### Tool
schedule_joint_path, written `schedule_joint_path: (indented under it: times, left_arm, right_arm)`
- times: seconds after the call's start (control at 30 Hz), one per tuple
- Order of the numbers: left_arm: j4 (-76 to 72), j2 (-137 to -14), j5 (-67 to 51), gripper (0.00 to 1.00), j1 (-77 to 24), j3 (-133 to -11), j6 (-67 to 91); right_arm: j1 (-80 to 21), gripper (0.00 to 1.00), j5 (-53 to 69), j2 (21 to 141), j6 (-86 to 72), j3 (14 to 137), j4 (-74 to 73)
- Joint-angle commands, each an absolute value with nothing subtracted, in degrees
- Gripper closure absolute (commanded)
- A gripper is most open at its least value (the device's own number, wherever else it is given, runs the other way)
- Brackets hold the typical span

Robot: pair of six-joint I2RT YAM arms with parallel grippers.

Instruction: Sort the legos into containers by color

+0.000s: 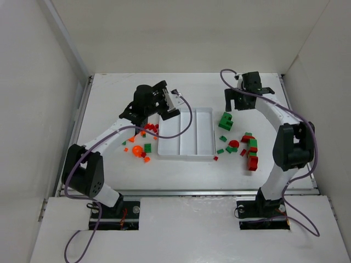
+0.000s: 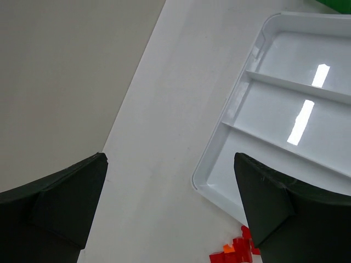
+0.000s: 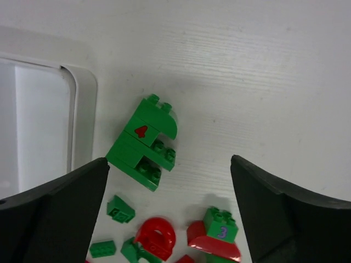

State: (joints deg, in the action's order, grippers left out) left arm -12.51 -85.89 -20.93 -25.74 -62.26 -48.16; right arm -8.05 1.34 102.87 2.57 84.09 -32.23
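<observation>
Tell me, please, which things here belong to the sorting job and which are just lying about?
Part of the job: green legos, dark red legos, orange legos, white three-compartment tray.
Just there: purple cable, white table, enclosure walls.

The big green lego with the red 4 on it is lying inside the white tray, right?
No. The green lego with the red 4 lies on the table, just outside the white tray and near its corner. The right wrist view shows it.
</observation>
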Motion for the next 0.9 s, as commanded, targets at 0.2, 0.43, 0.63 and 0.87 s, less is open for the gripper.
schedule_joint_path:
  times: [0.2, 0.43, 0.63, 0.87]
  left_arm:
    - [-15.47, -85.0, -18.29, 0.0, -26.19, -63.29, -44.03]
    - [-14.85, -84.99, -17.05, 0.0, -26.19, -62.75, -44.03]
    - [-14.85, -83.94, -16.52, 0.0, -26.19, -62.14, -43.42]
    - [-15.38, -83.41, -16.0, 0.0, -26.19, -61.0, -43.42]
  right_arm:
    - [-10.28, 0.0, 2.56, 108.63, -15.98, 85.96, -33.57]
    - [-14.06, 0.0, -5.0, 113.55, -20.2, 89.47, -35.77]
    - [-14.06, 0.05, -10.98, 114.26, -21.97, 87.46, -35.77]
    - [-14.06, 0.3, -10.99, 115.39, -21.97, 85.78, -34.72]
